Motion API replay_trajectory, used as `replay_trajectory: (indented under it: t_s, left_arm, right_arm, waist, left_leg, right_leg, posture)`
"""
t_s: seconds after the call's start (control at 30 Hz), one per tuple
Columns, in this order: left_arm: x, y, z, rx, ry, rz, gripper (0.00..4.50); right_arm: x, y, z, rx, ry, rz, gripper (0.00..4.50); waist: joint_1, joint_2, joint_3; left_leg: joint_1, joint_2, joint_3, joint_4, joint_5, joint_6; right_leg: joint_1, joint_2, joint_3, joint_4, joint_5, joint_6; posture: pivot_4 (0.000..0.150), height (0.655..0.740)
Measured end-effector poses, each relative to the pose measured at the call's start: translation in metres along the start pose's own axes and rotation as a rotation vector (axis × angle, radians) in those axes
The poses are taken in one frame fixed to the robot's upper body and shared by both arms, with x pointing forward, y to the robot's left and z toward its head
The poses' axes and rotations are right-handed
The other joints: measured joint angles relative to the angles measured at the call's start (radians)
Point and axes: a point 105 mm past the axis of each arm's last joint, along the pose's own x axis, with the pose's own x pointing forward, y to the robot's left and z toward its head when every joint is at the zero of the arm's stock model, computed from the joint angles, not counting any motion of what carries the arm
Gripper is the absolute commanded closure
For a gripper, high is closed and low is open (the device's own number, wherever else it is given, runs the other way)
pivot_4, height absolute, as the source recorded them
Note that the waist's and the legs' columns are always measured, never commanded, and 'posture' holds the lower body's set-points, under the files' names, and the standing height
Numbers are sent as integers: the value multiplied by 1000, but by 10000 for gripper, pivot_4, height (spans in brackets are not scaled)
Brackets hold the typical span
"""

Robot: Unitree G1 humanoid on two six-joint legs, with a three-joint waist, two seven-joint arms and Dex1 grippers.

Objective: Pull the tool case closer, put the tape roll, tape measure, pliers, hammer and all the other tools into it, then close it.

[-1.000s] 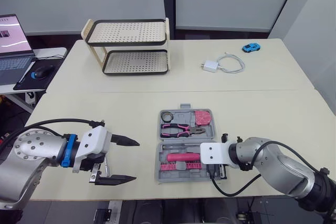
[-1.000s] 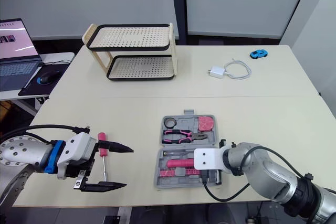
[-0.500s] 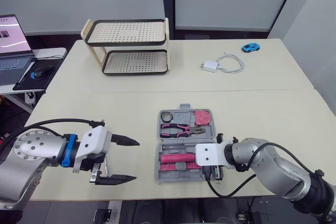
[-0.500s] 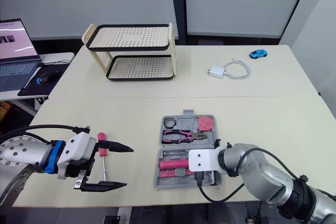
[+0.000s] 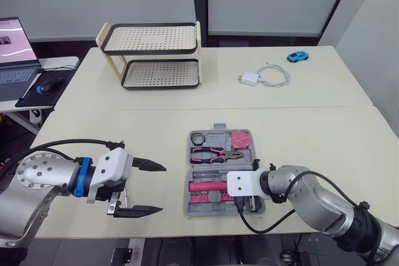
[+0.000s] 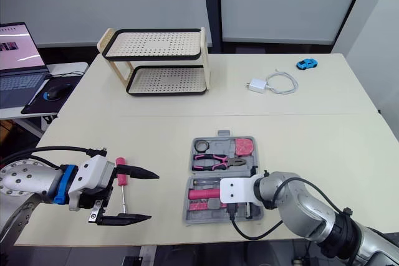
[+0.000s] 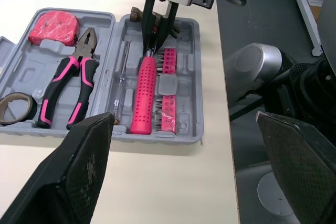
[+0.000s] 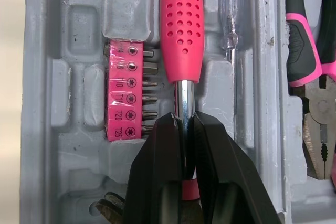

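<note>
Already one hammer [image 7: 144, 94], one pliers [image 7: 71, 83] in tool case [image 7: 157, 140] — one screwdriver [image 6: 120, 174] outside.

Hammer [image 8: 181, 24] head largely behind right gripper [image 8: 185, 120] jaws; pliers [image 8: 307, 61] cropped at edge.

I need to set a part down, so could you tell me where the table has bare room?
Widest free patch: the table strip between the rack and the tool case. Also free: right of the case, nearer than the charger. Crowded: the near edge, where the open left hand hovers by a screwdriver and the right hand grips the hammer.
</note>
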Motion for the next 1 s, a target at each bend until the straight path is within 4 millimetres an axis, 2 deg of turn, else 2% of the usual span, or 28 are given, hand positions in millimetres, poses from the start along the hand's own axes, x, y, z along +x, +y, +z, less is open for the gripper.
replay_trajectory:
  t_s: [0.2,0.4,0.6,0.7,0.8,0.9,1.0]
  left_arm:
    - [0,1,0,0,0,9,0]
    - [1,1,0,-1,1,12,0]
    - [8,0,-1,-4,-14,-11,0]
    - [9,3,2,13,-20,-11,0]
    - [10,4,3,17,-24,-16,0]
    - [10,6,3,15,-31,-13,0]
    - [11,7,4,18,-32,-13,0]
  right_arm:
    - [0,0,0,3,0,8,44115]
    - [-2,-3,2,-1,-17,3,23561]
    - [-8,-15,14,0,-89,-29,23561]
    - [-13,-26,23,10,-201,-44,23561]
    - [-10,-32,21,26,-295,-15,23561]
    - [-1,-32,19,63,-384,46,29695]
    - [7,-37,22,112,-462,62,39635]
  waist:
    - [0,0,0]
    - [0,0,0]
    - [0,0,0]
    - [0,0,0]
    - [0,0,0]
    - [-1,0,0]
    - [-3,0,0]
  left_leg:
    - [0,0,0,0,0,0]
    - [0,0,0,0,0,0]
    - [0,0,0,0,0,0]
    - [1,0,0,0,0,0]
    - [1,0,1,0,0,0]
    - [1,0,1,0,0,0]
    - [2,0,1,0,0,0]
  right_leg:
    - [0,0,0,0,0,0]
    - [0,0,0,0,0,0]
    - [0,0,0,0,0,0]
    - [1,0,0,0,0,0]
    - [1,0,0,0,0,0]
    - [1,0,0,0,0,0]
    - [1,1,0,1,0,0]
  posture:
    - [1500,7400]
    - [1500,7400]
    - [1500,7400]
    - [1500,7400]
    - [1500,7400]
    - [1500,7400]
    - [1500,7400]
